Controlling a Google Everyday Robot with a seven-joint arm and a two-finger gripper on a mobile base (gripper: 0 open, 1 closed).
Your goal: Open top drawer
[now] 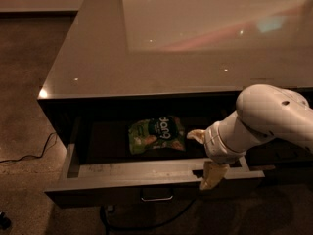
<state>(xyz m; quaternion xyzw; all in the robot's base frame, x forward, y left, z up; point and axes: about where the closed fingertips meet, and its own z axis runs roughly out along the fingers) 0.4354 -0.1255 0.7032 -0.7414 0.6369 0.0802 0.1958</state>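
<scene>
The top drawer (146, 173) is pulled out from under the counter, showing its grey floor and sides. Its small loop handle (156, 198) shows at the centre of the dark front. My gripper (204, 155) is at the drawer's right part, with the fingers spread apart. One finger (195, 135) is inside the drawer and the other finger (213, 176) hangs outside the front panel. The front edge passes between them without a visible grip.
A green snack bag (156, 135) lies on the drawer floor, just left of the gripper. The glossy grey counter top (146, 48) overhangs the drawer's back. A cable (29, 155) runs over the floor at left. My white arm (274, 114) covers the drawer's right end.
</scene>
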